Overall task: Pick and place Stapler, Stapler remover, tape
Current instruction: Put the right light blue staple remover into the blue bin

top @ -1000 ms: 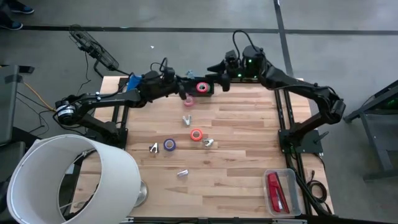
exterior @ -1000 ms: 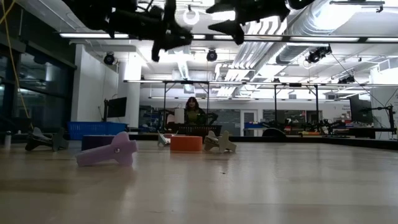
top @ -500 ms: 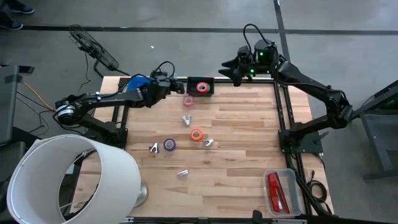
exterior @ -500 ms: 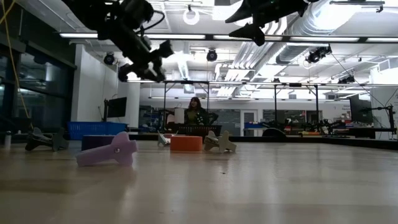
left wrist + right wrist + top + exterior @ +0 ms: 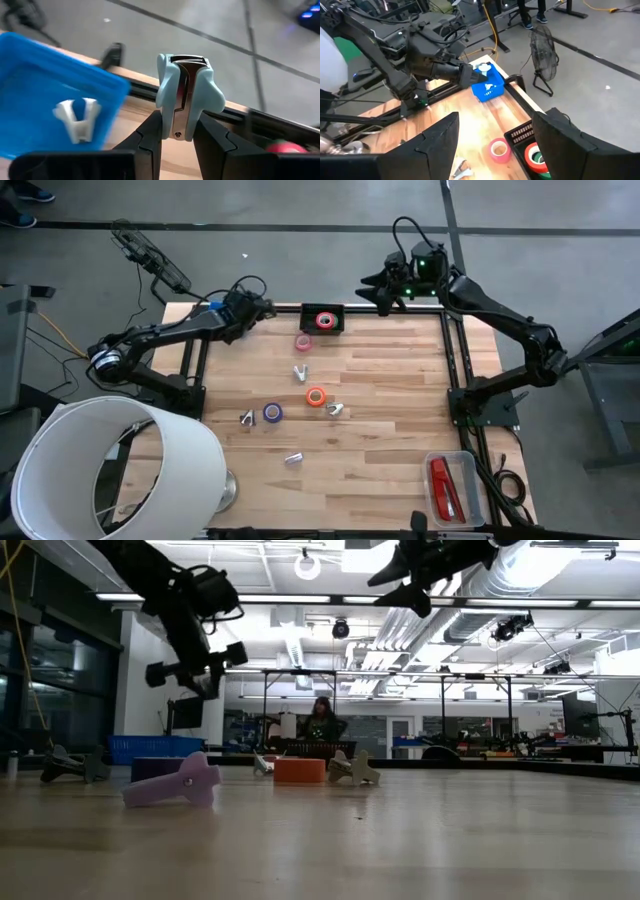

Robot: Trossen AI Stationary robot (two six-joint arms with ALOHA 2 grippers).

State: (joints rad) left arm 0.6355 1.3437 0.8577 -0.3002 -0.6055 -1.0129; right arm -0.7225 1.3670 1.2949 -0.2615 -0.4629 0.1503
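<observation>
A large white cylinder point(image 5: 110, 465) fills the near-left corner over the pale wooden counter point(image 5: 390, 430). At the far-left corner the left gripper point(image 5: 176, 134) hangs above a blue bin point(image 5: 45, 85) that holds one white staple remover point(image 5: 75, 117); its fingers point(image 5: 152, 135) are clamped on a light-blue staple remover point(image 5: 185, 95).

Mid-counter lie a pink tape roll point(image 5: 304, 342), an orange tape roll point(image 5: 316, 396) and a purple tape roll point(image 5: 272, 412), with small silvery claw pieces point(image 5: 246, 417) scattered among them. A black tray point(image 5: 322, 320) at the far edge holds red and green tape rolls point(image 5: 536, 155).

The right gripper point(image 5: 372, 288) hovers beyond the far edge, right of the tray, fingers point(image 5: 440, 142) spread and empty. The stapler point(image 5: 442, 485) lies in a clear bin point(image 5: 452, 488) off the near-right corner.

Behind the counter the low view shows an open workshop with ceiling lights, ducts and a person point(image 5: 322, 725) at a bench.
</observation>
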